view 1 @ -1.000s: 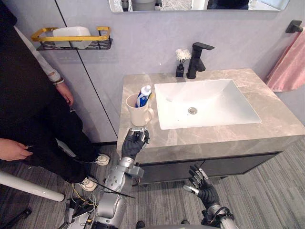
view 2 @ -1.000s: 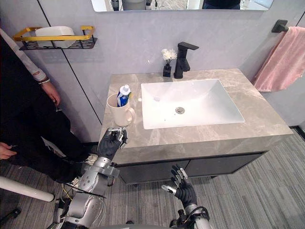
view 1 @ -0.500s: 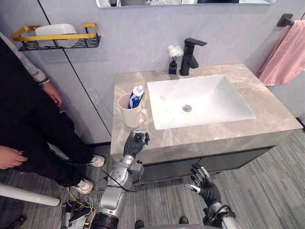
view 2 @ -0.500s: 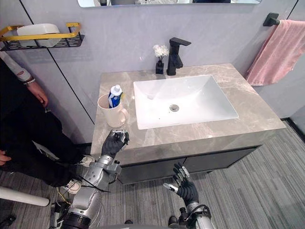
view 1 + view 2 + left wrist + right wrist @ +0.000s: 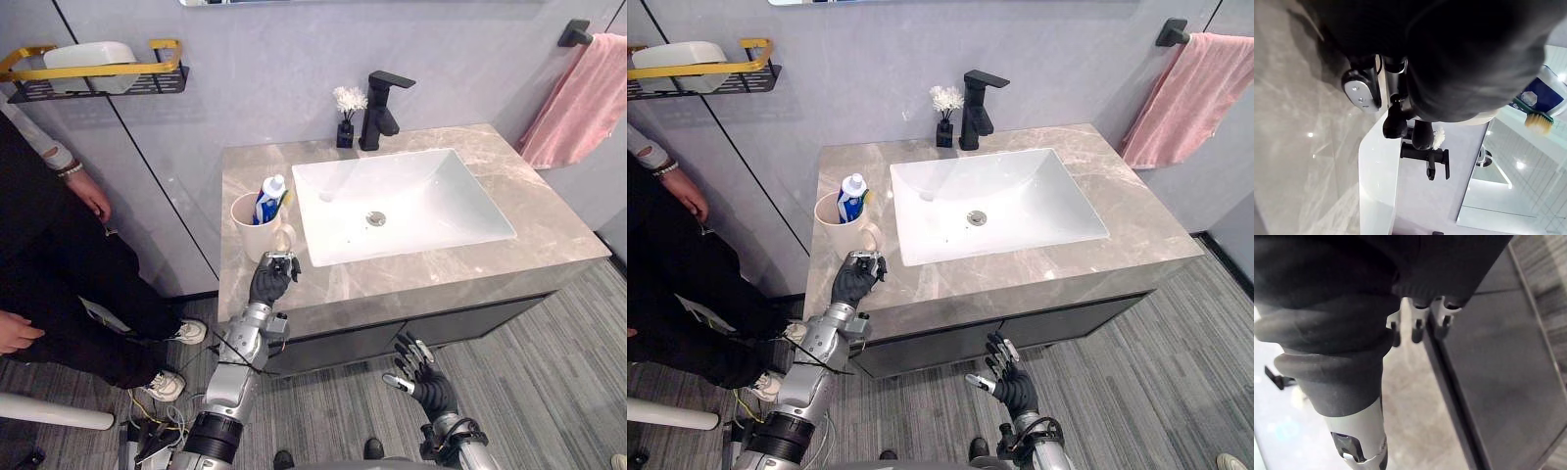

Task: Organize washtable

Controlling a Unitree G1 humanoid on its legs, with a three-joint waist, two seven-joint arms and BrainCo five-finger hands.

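Left hand (image 5: 268, 285) curled, empty, just before mug (image 5: 253, 233) beside sink (image 5: 431, 211); right hand (image 5: 424, 378) spread low by cabinet (image 5: 343, 343); person (image 5: 44, 259) left.

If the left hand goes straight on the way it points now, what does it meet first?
Probably the mug, which stands just past the left hand on the counter, though the depth is unclear.

Left arm reached forward and down; left hand (image 5: 267, 284) upright, fingers curled inward, nothing seen in grasp. Right hand (image 5: 423, 372) held low, fingers spread, straight.
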